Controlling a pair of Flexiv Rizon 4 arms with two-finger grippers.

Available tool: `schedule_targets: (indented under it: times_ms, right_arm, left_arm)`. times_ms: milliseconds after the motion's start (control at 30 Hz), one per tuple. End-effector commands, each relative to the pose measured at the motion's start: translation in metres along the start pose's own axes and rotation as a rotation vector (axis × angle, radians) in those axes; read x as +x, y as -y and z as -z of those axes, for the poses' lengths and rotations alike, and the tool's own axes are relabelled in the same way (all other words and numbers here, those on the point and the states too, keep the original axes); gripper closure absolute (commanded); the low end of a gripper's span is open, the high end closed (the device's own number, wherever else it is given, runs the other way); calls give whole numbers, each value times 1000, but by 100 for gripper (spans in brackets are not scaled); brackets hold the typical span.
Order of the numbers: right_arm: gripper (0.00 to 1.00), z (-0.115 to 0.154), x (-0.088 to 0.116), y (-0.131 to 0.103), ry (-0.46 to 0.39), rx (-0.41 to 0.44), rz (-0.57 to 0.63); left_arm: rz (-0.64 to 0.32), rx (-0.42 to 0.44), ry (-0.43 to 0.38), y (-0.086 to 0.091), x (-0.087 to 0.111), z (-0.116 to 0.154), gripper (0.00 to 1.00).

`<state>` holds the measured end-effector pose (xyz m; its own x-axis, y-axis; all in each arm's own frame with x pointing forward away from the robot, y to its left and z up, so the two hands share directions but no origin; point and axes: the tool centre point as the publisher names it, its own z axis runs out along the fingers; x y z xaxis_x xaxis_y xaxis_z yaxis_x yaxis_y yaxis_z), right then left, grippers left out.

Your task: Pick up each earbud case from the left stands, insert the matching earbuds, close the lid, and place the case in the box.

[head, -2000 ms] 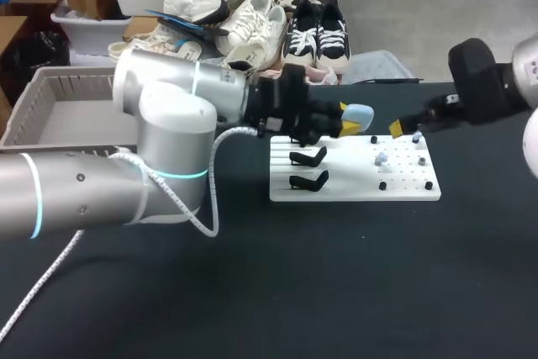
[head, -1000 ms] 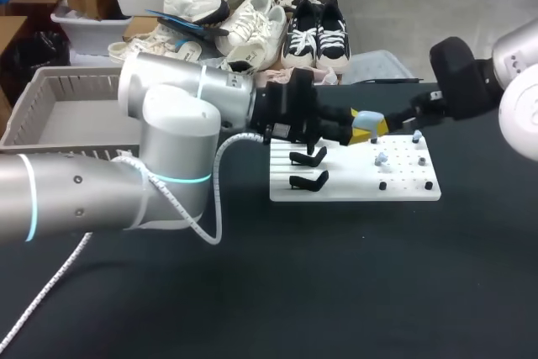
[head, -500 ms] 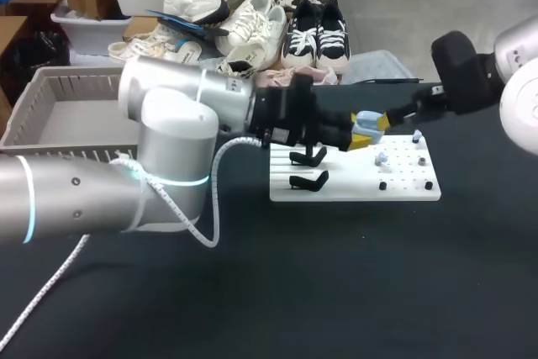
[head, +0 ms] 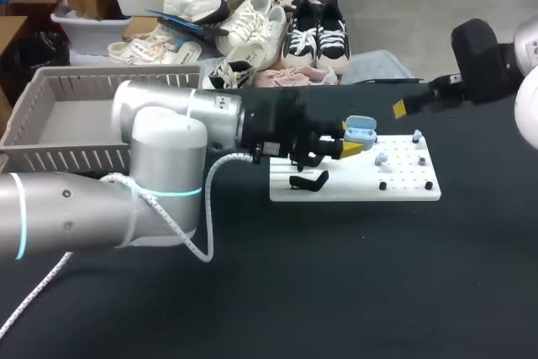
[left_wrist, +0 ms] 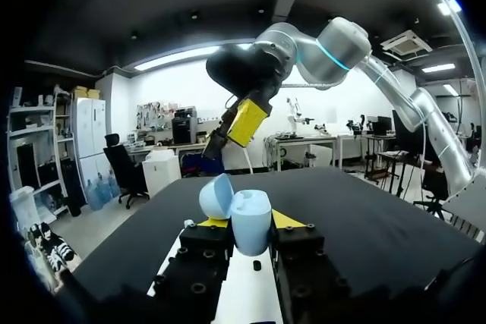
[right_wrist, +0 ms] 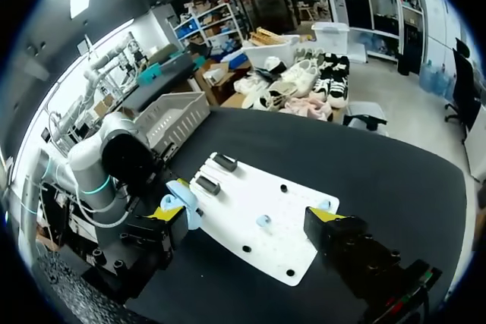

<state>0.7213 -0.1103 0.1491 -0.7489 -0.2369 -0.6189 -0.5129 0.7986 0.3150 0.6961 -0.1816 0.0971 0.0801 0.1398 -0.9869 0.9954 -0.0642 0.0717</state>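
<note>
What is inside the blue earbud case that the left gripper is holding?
The earbud case, clamped in the left gripper, has its lid open. The head view looks into the cavity, and its earbud slots are empty.

Robot lab: arms (head: 160, 157), worktable (head: 336, 283)

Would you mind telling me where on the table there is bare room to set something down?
The black table is bare in front of the white board, and also right of it. It is crowded over the board's stands, where the left claw holds the open earbud case.
</note>
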Motion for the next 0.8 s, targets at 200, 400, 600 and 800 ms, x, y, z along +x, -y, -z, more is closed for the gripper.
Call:
schedule_targets:
  times_ms: [200, 400, 600, 800]
  right_arm:
    - [0, 15, 14, 10, 7, 89, -39]
    - [0, 19, 18, 11, 17, 107, -57]
    - [0, 20, 20, 12, 16, 115, -64]
    - [0, 20, 23, 11, 14, 118, -69]
  left_arm:
    - [-4, -75, 48, 14, 16, 20, 100]
    - [-1, -86, 46, 14, 22, 26, 100]
    - [-10, -97, 49, 9, 24, 29, 100]
    - [-16, -100, 43, 4, 19, 27, 100]
